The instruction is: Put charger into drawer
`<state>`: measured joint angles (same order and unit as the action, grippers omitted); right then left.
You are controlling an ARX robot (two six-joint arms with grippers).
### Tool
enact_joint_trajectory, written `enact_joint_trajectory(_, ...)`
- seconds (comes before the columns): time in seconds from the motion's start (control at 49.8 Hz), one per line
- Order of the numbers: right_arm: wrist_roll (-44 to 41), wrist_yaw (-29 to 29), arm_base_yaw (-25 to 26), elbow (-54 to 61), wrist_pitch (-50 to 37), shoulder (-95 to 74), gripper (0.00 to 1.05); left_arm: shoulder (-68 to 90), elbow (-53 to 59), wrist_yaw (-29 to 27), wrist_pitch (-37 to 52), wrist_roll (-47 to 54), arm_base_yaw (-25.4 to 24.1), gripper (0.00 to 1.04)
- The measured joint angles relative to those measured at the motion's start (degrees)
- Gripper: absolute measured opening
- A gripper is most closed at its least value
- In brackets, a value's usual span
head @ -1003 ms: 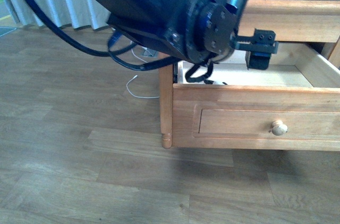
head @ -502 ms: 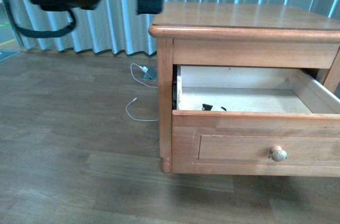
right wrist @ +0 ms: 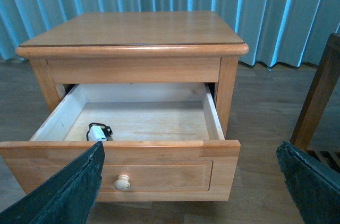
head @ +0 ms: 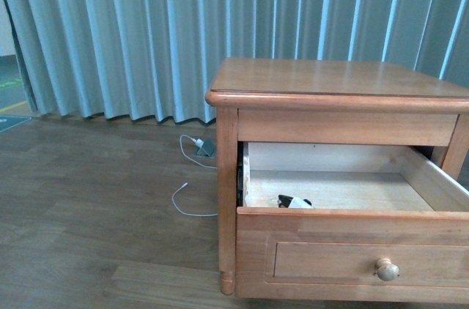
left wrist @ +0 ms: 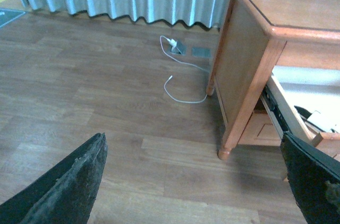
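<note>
The drawer (head: 344, 259) of the honey-coloured bedside cabinet stands pulled out, its round knob (head: 387, 269) facing me. The charger (head: 295, 202), a small white block with a bundled black cable, lies on the pale drawer floor near the front left corner. It also shows in the right wrist view as the charger (right wrist: 98, 132), and in the left wrist view as the charger (left wrist: 320, 121). My left gripper (left wrist: 192, 138) is open above the wooden floor, left of the cabinet. My right gripper (right wrist: 189, 147) is open in front of the drawer (right wrist: 159, 168). Neither holds anything.
A white plug with a long white cable (head: 192, 149) lies on the floor by the curtain (head: 132, 31), left of the cabinet. The cabinet top (head: 330, 78) is bare. A dark wooden furniture leg (right wrist: 319, 91) stands to the cabinet's right.
The black arm that filled the front view has gone out of it. The view has lifted, showing the cabinet top and curtain. The charger stays in the drawer.
</note>
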<state>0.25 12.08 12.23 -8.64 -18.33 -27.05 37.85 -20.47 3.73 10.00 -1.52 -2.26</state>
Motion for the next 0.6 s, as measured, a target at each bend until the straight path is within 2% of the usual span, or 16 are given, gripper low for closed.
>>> enact_joint_trajectory(0.281, 0.0, 0.0, 0.0, 0.0, 0.0, 0.02, 0.97, -0.55, 0.22, 0.2, 0.24, -0.13, -0.13, 0.98)
enact_joint_trajectory(0.321, 0.0, 0.0, 0.0, 0.0, 0.0, 0.02, 0.97, -1.18, 2.54, -3.15, 5.88, 0.28, 1.22, 0.89)
enact_joint_trajectory(0.361, 0.0, -0.02, 0.0, 0.0, 0.0, 0.0, 0.97, -2.49, 5.01, -3.54, 9.38, 0.5, 1.86, 0.78)
enact_joint_trajectory(0.522, 0.0, 0.0, 0.0, 0.0, 0.0, 0.02, 0.97, -7.43, 10.86, -3.72, 10.29, 1.05, 2.16, 0.38)
enact_joint_trajectory(0.602, 0.0, 0.0, 0.0, 0.0, 0.0, 0.02, 0.97, -9.2, 12.31, -3.72, 10.23, 1.07, 2.16, 0.24)
